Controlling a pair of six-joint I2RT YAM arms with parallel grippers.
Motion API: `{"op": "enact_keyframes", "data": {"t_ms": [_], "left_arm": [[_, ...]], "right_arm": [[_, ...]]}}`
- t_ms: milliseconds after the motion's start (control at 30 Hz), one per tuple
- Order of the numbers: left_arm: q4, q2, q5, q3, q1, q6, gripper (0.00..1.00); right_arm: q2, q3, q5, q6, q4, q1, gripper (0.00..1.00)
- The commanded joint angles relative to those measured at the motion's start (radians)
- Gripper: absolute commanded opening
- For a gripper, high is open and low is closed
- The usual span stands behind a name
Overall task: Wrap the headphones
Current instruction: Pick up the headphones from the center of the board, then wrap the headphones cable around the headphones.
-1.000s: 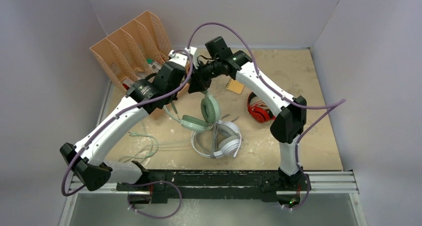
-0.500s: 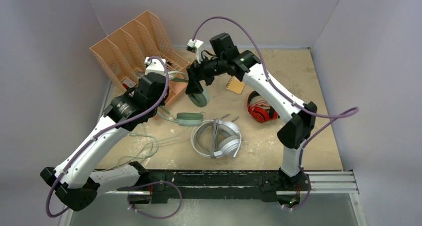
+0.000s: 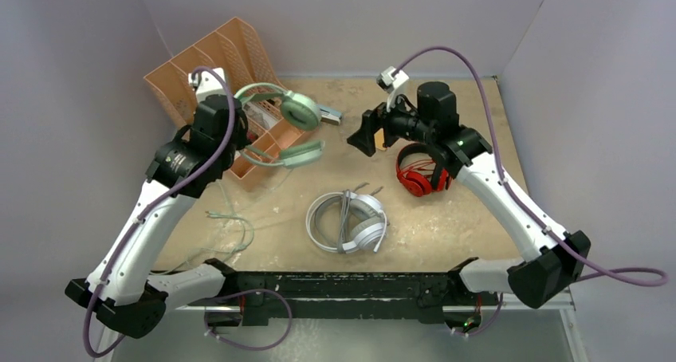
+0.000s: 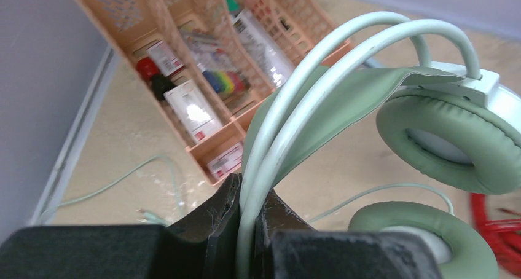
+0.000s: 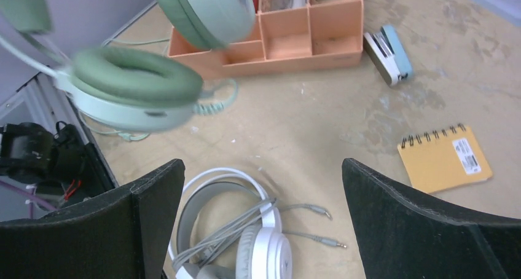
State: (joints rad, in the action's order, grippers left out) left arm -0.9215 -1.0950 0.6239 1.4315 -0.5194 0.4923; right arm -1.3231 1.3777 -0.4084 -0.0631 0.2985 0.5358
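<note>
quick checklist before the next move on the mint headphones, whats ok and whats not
1. Left jaws clamped on the mint headset's headband: ok.
2. Right jaws open and empty, ready to take something: ok.
3. Mint cord wound around the headset: not ok, it trails loose on the table.
4. Mint headset clear of the orange organiser: cannot tell, they overlap in the overhead view.
5. White headset and red headset apart from the mint one: ok, both lie on the table.
</note>
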Motion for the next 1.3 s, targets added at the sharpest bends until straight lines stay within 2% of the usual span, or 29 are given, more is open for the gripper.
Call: {"op": "enact_keyframes", "data": {"t_ms": [0, 200, 267, 400, 667, 867, 1000, 1067, 1267], "left_arm": [[0.157, -0.018, -0.094, 0.169, 0.010, 0.154, 0.00], [0.192, -0.056, -0.152, 0.284, 0.012, 0.306, 0.00], [0.220, -0.068, -0.173, 0.317, 0.012, 0.347, 0.00], [0.294, -0.086, -0.228, 0.353, 0.012, 0.420, 0.00], [0.414, -0.088, -0.252, 0.385, 0.012, 0.510, 0.00], [0.481, -0.133, -0.365, 0.426, 0.012, 0.561, 0.00], [0.494, -0.148, -0.394, 0.464, 0.012, 0.570, 0.00], [0.496, -0.145, -0.393, 0.469, 0.012, 0.571, 0.00], [0.513, -0.124, -0.401, 0.446, 0.012, 0.586, 0.00]], "right_arm": [[0.070, -0.140, -0.025, -0.082, -0.230, -0.035, 0.99], [0.088, -0.257, -0.094, -0.128, -0.428, -0.036, 0.99], [0.086, -0.287, -0.106, -0.163, -0.539, -0.036, 0.97], [0.065, -0.397, -0.194, -0.355, -0.871, -0.029, 0.95], [-0.043, -0.424, -0.080, -0.481, -1.187, 0.054, 0.95], [-0.113, -0.351, -0.007, -0.469, -1.246, 0.158, 0.96], [-0.170, -0.342, 0.109, -0.512, -1.320, 0.177, 0.99], [-0.170, -0.348, 0.168, -0.512, -1.271, 0.177, 0.98], [-0.096, -0.379, 0.185, -0.400, -1.132, 0.172, 0.97]]}}
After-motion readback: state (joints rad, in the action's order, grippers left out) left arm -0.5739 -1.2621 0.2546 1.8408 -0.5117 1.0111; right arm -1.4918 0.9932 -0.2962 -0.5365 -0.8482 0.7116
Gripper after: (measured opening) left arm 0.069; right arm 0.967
